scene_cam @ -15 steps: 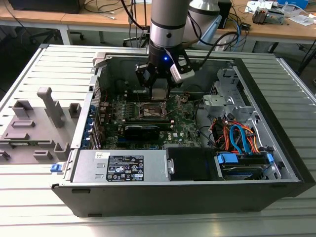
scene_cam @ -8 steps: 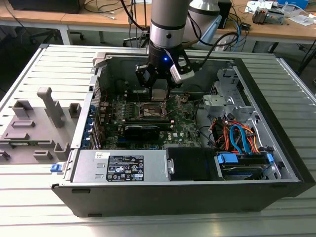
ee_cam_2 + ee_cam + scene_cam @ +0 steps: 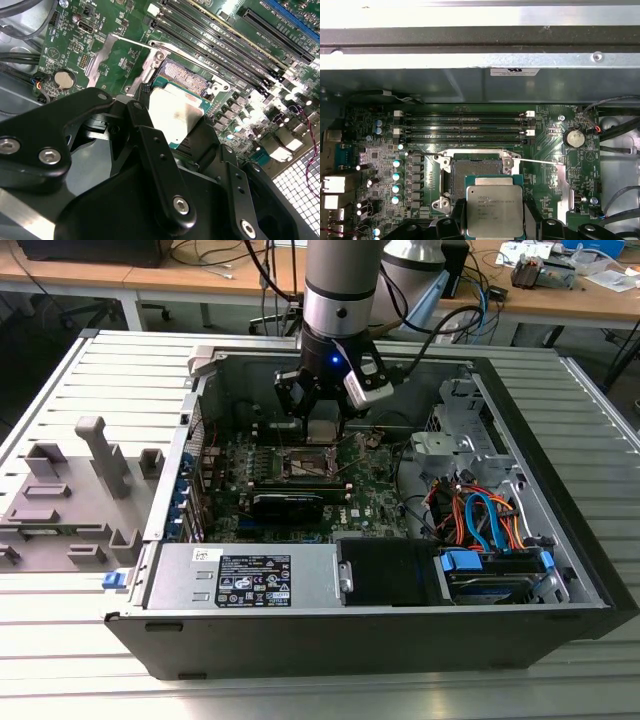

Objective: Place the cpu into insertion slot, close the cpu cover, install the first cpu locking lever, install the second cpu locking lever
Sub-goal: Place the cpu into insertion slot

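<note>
My gripper (image 3: pixel 325 428) hangs inside the open computer case, shut on the cpu (image 3: pixel 325 432), a small square chip with a silvery top. In both wrist views the cpu (image 3: pixel 175 117) (image 3: pixel 495 210) sits level between my black fingers (image 3: pixel 139 117), held by two opposite edges. It hovers just off the insertion slot (image 3: pixel 475 172) (image 3: pixel 187 80), a dark square socket with a silvery rim on the green board, and overlaps one edge of it. The cpu cover (image 3: pixel 102 55) (image 3: pixel 562 187) is swung open beside the socket. A thin metal lever (image 3: pixel 540 161) sticks out sideways from the socket frame.
Long black memory slots (image 3: pixel 462 127) run close beside the socket. A long black card (image 3: pixel 290 502) lies across the board nearer the camera. A power supply box (image 3: pixel 240 580) and coloured cables (image 3: pixel 480 515) occupy the case's front and right. A grey fixture (image 3: pixel 70 490) stands on the table.
</note>
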`<state>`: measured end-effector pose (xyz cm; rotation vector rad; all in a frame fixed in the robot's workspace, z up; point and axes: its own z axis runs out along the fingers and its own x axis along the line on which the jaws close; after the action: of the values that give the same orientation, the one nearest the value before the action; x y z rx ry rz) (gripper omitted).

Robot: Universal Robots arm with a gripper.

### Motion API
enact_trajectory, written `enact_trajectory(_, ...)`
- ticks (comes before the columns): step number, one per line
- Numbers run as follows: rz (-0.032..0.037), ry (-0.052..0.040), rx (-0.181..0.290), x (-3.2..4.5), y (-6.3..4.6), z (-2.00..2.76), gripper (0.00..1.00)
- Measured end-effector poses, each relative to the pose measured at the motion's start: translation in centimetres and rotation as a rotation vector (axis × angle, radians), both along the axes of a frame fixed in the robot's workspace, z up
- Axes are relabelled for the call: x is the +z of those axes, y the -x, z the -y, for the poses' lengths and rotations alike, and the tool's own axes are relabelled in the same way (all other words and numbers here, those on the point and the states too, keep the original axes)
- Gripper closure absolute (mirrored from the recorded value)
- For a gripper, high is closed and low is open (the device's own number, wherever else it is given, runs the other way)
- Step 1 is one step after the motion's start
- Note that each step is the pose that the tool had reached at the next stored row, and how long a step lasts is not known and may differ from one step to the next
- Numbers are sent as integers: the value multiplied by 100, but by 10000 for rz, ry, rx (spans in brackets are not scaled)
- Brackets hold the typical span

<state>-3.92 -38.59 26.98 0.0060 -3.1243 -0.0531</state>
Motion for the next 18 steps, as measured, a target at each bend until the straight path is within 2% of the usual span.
enact_trajectory(18, 0, 0, -169, -5, 0, 0, 45)
